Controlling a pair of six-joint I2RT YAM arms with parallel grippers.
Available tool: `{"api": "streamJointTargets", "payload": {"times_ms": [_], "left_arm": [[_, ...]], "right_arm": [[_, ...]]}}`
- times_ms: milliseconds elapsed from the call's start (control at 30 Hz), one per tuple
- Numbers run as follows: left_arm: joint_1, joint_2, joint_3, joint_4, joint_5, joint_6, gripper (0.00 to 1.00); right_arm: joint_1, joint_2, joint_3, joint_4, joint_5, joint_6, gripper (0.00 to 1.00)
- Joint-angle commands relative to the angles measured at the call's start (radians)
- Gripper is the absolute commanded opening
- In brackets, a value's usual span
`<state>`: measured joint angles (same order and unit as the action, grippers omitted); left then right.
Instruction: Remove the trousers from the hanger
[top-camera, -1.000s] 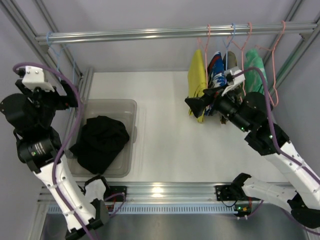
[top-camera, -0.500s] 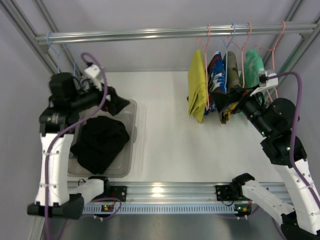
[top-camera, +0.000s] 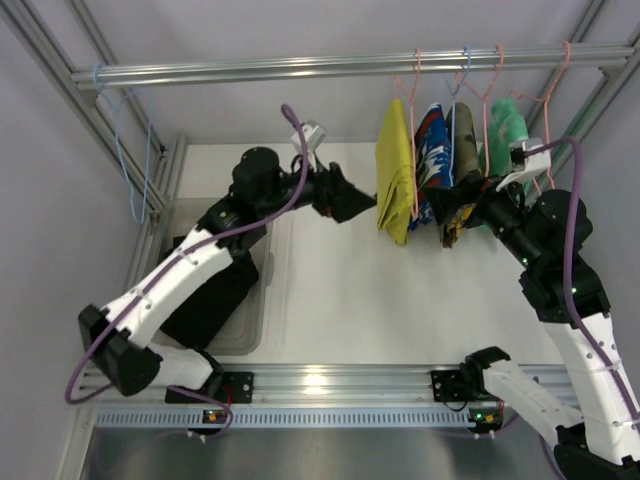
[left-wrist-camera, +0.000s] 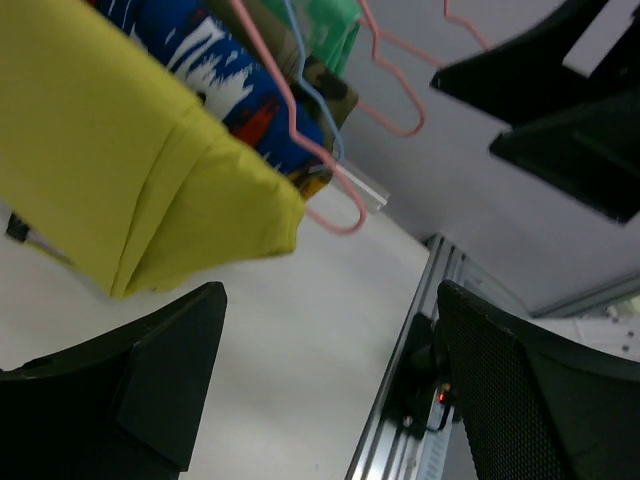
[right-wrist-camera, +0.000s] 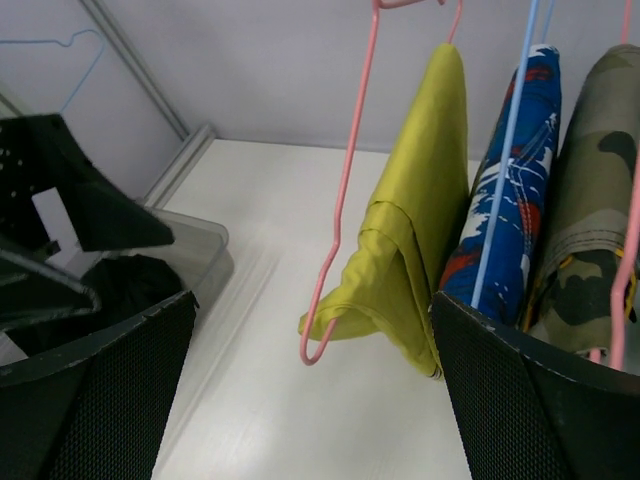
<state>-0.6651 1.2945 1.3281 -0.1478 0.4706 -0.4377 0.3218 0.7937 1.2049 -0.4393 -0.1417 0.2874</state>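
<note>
The bright yellow cloth trousers (top-camera: 396, 185) hang folded over a thin pink wire hanger (right-wrist-camera: 345, 200) on the metal rail (top-camera: 300, 68), beside a blue patterned garment (right-wrist-camera: 510, 200) and a camouflage one (right-wrist-camera: 590, 200). The left end effector (left-wrist-camera: 330, 370) hovers just beside the yellow trousers, fingers spread wide and holding nothing. The right end effector (right-wrist-camera: 310, 400) is near the hanging clothes, also wide open and empty. The plain black trousers (top-camera: 225, 300) lie bunched in the clear plastic bin (top-camera: 258, 330) on the white worktop (top-camera: 330, 300).
</note>
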Motion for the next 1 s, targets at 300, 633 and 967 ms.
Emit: {"api": "streamJointTargets", "payload": {"times_ms": [300,633,967], "left_arm": [[-0.041,0.460,0.318,0.516,-0.063,-0.335,0.85],[-0.044,0.629,0.448,0.629,-0.084,-0.341,0.71],[-0.071,0.612,0.398,0.660,-0.046,-0.374,0.58]], "right_arm": [[-0.093,-0.048,0.062,-0.119,0.041,-0.071,0.99],[-0.133,-0.053,0.016,-0.102,-0.004,-0.037,0.99],[-0.142,-0.039,0.001,-0.075,-0.022,-0.030,1.00]]}}
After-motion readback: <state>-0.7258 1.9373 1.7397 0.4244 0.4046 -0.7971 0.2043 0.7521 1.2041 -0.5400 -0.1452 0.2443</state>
